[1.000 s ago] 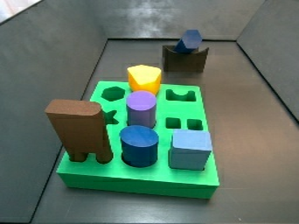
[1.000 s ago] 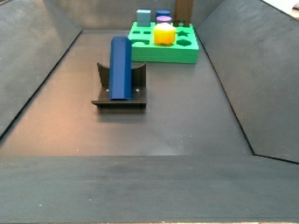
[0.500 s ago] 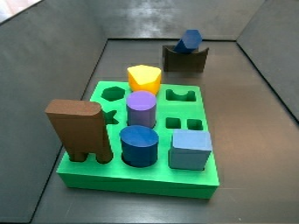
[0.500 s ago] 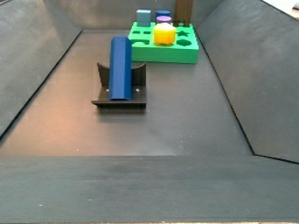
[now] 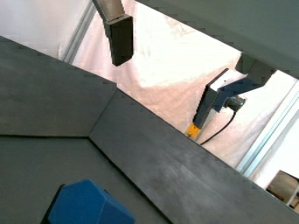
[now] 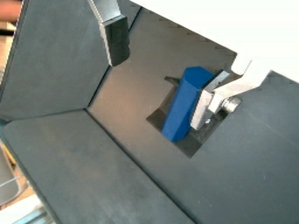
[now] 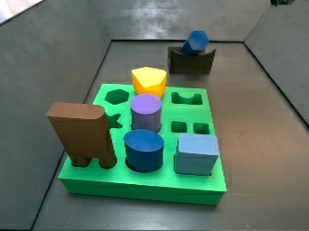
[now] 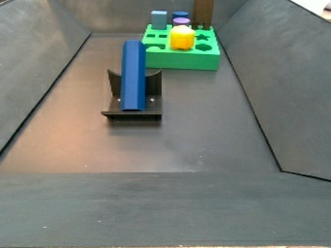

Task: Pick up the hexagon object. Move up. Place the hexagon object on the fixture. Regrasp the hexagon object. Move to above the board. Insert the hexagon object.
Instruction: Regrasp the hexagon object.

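With the hexagon point(image 8: 134, 75) lying across the fixture point(image 8: 132, 107), the end effector point(image 6: 176, 66), wide and empty above, should descend centred for the regrasp.

No shift around the fixture point(image 8: 151, 94) in side views since a second ago: hexagon object point(image 8: 134, 73) lying in its notch, gripper point(image 6: 165, 70) spread wide, well above.

Gripper point(image 6: 176, 61) high above the floor, jaws apart and empty.
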